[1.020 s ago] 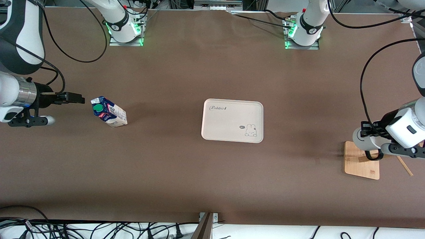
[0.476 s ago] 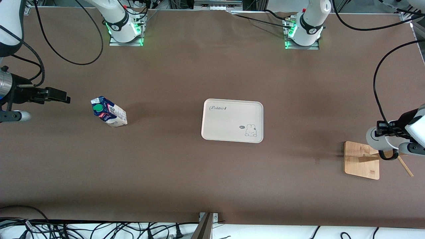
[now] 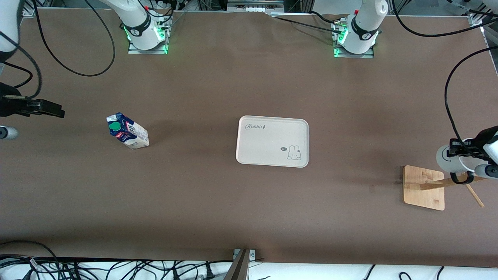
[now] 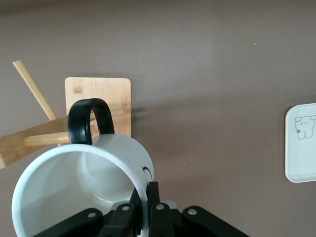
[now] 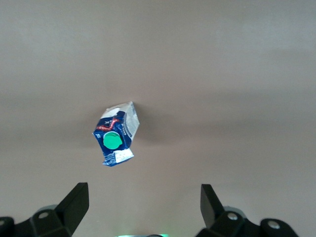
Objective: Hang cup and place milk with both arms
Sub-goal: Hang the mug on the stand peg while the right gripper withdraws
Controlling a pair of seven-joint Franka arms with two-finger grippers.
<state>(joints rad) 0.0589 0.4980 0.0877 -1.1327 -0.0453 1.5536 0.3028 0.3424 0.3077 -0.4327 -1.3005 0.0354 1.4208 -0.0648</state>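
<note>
My left gripper is shut on the rim of the cup, a white mug with a black loop handle. One finger is outside the wall and the other inside. The cup hangs over the wooden rack. Its handle overlaps a slanted peg; I cannot tell whether the peg passes through the loop. The milk, a blue-topped carton with a green cap, stands on the table toward the right arm's end. My right gripper is open and empty, over the table edge and apart from the milk.
A cream tray with a rabbit drawing lies mid-table, and its corner shows in the left wrist view. Black cables trail by both arm bases along the table's top edge.
The right gripper has drawn back from the milk toward its end of the table. The left gripper has carried the cup outward across the rack toward the left arm's end.
</note>
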